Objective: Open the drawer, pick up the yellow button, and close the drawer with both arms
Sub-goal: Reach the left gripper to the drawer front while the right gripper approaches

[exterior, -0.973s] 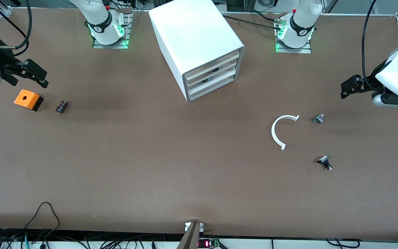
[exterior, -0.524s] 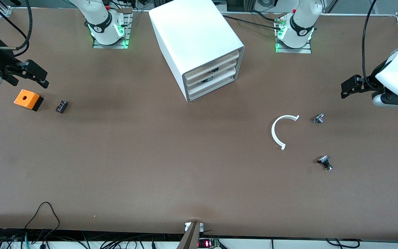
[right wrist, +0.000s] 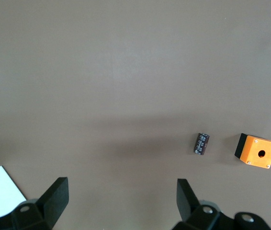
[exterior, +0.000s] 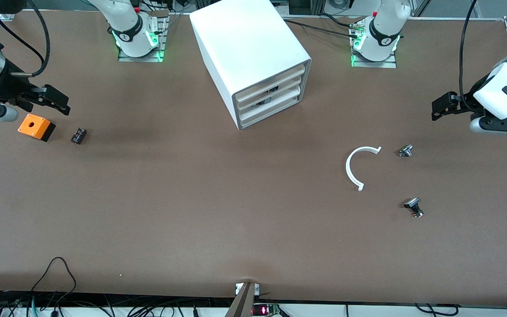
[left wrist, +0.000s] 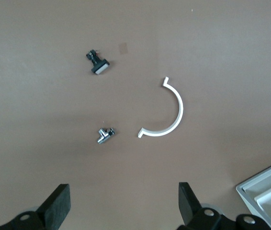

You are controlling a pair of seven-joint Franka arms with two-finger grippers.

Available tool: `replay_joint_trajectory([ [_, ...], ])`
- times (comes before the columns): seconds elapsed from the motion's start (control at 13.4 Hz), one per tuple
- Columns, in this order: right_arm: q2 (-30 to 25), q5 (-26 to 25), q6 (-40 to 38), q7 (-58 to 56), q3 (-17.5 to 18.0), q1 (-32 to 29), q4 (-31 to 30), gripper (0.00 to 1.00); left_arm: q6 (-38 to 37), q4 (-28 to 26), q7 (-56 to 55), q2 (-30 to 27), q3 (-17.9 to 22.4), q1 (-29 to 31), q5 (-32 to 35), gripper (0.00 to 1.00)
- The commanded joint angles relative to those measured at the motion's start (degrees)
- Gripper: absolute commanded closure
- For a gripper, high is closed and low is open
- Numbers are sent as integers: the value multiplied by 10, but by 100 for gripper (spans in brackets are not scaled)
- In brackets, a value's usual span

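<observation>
While both arms are hanging out at the table's two ends, the work is waiting at the white box cabinet (exterior: 253, 61), whose three cream-fronted tray drawers (exterior: 267, 100) are all sitting closed, fronts angled toward the left arm's end and the front camera. No orange-capped button is showing anywhere; presumably it is lying inside a drawer.

Going from near to far: a small black-headed metal fitting (exterior: 413, 206) is lying closest to the camera, then a white plastic half-ring (exterior: 354, 169) and a small silver bolt-like piece (exterior: 405, 150), all toward the left arm's end. Farther up, toward the right arm's end, an orange box with a hole (exterior: 36, 127) and a small black block (exterior: 78, 135) with white markings are resting.

The left gripper (exterior: 442, 107) is hovering with fingers (left wrist: 187, 203) spread. The right gripper (exterior: 55, 100) is hovering well above the table, off to the side of the orange box, fingers (right wrist: 186, 199) likewise spread. Neither is holding anything. Judging by the drawer fronts' slant, the left arm is facing the handier approach, and nothing is blocking its path.
</observation>
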Motion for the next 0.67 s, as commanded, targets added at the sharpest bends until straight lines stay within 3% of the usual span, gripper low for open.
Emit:
replay_joint_trajectory([
  [0.0,17,6,-2,-43,3,-6,-2,0,-42,-9,14,0,3,-3,-28,1],
  [0.22,36,30,0,-63,3,-8,-2,0,-112,-9,32,19,-1,-14,-96,1],
  [0.37,54,70,-8,-63,2,-9,-3,0,-137,-16,41,51,-1,-10,-199,1],
  [0.6,74,74,4,-50,5,1,-2,0,-135,-34,144,98,-1,-10,-314,5],
])
